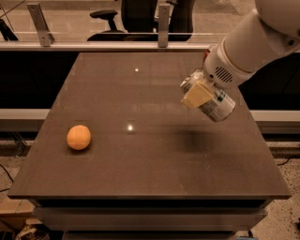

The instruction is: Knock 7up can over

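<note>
The 7up can (219, 107) is a silver can with a green and white label. It lies tilted on its side in the air above the right part of the brown table (140, 178), and its shadow falls on the table below it. My gripper (202, 96) is at the end of the white arm that reaches in from the upper right. It is shut on the can, with a tan finger pad (196, 95) pressed against the can's near side. The other finger is hidden behind the can.
An orange (78, 137) lies on the left part of the table. A rail with metal posts (163, 23) runs behind the table's far edge, with an office chair (140, 14) beyond it. The table's right edge is to the right of the can.
</note>
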Tool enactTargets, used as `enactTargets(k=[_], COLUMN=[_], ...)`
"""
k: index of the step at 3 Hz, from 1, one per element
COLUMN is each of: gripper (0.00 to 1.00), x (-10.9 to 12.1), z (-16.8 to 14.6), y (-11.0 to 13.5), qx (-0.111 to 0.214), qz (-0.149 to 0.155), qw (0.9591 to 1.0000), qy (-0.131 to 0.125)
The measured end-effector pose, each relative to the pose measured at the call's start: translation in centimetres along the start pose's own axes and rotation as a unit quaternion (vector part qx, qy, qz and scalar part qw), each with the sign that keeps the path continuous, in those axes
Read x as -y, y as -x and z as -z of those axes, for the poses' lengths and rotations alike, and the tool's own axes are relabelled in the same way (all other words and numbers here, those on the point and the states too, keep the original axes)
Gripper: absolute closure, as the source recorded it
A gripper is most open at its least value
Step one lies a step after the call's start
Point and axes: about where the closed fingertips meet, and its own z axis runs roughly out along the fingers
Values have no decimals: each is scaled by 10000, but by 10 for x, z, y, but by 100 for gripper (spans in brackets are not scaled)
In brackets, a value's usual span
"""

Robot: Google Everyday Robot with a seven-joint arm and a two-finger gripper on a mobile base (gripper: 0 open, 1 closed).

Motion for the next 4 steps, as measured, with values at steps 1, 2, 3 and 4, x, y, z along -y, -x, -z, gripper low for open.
enactTargets(k=[1,2,3,4], gripper=[100,100,100,100], x=[5,9,11,10], z=[-15,-29,-36,-42], y=[-6,-20,-33,-40], qx=[-122,-479,-813,-1227], qz=[7,-17,-23,49], qw=[9998,9984,9961,9916], qy=[166,286,349,412])
